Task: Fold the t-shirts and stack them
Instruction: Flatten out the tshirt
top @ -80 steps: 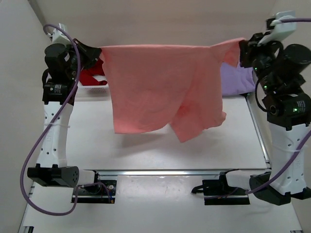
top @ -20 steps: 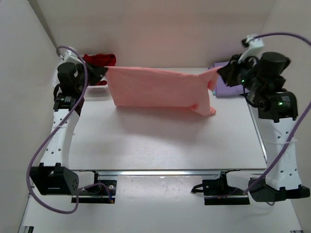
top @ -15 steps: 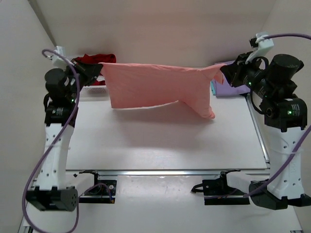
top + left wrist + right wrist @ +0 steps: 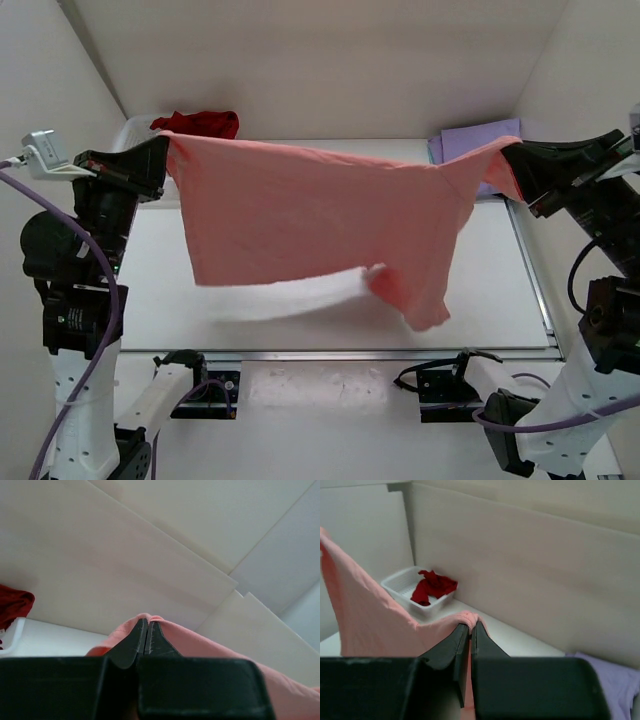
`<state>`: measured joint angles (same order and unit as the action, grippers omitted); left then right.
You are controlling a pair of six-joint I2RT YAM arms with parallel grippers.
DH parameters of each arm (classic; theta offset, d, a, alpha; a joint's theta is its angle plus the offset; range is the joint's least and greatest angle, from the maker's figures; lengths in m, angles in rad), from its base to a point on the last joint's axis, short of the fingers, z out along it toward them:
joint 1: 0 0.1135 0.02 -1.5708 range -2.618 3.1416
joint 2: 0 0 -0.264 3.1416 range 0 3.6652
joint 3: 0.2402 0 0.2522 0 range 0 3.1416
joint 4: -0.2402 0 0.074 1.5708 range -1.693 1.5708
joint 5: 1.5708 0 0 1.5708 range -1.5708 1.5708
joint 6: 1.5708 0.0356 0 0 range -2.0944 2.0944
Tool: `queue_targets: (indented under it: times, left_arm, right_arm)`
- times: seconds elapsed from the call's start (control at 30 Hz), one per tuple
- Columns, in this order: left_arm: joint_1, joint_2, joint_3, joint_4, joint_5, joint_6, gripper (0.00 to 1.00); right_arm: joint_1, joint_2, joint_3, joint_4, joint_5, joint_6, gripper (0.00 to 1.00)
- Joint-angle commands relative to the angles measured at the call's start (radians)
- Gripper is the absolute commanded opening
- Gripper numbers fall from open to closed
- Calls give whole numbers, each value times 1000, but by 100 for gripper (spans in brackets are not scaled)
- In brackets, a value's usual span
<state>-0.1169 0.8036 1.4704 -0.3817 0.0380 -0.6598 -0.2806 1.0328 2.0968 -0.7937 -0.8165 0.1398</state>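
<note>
Raising the salmon-pink t-shirt (image 4: 310, 220) high above the table (image 4: 300, 330) once more, after dipping it low toward the far edge moments ago. Pinched at both upper corners, by the left gripper (image 4: 160, 158) at one end and the right gripper (image 4: 508, 160) at the other, with a fold of pink bunched between closed jaws in each wrist view. Now spread wider than half a second back, with both arms swung outward and nearer the camera, and the top hem pulled into a shallow sag between them. Hanging free below, clear of the table, with the lower edge blurred as if swinging and the right side drooping lower than the left.

Looks like a shake-out to flatten and straighten the shirt before laying it down for folding; no fold made in it yet, by the look of it. Behind, at the far left, the dark red t-shirt (image 4: 200, 123) heaped in the white basket (image 4: 395, 585); at the far right, the lavender-purple t-shirt (image 4: 470, 137) lying flat on the table, seemingly folded already. A teal edge to be made out beneath the lavender one. Ahead, probably a lowering of the bottom edge onto the table with the tension kept even, lest the longer right side crumple underneath.
</note>
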Motion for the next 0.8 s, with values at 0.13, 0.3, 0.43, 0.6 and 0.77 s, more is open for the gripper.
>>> queue_targets:
  times: [0.13,0.3,0.43,0.6,0.77]
  left_arm:
    - [8,120,18,7,-53,12,0]
    - [29,198,-252,128,22,-119,0]
    - [19,365,-347,176,143,-159,0]
    - [-14,577,-262,250,120,-89,0]
    - [3,690,26,313,92,-35,0]
  right_arm:
    - [-12,33,-208,255,-154,167,0]
    - [111,45,-532,308,-78,152,0]
    - [280,228,-485,122,153,-14,0]
    - [301,393,-422,107,324,-77,1]
    - [348,486,-30,68,534,-164,0]
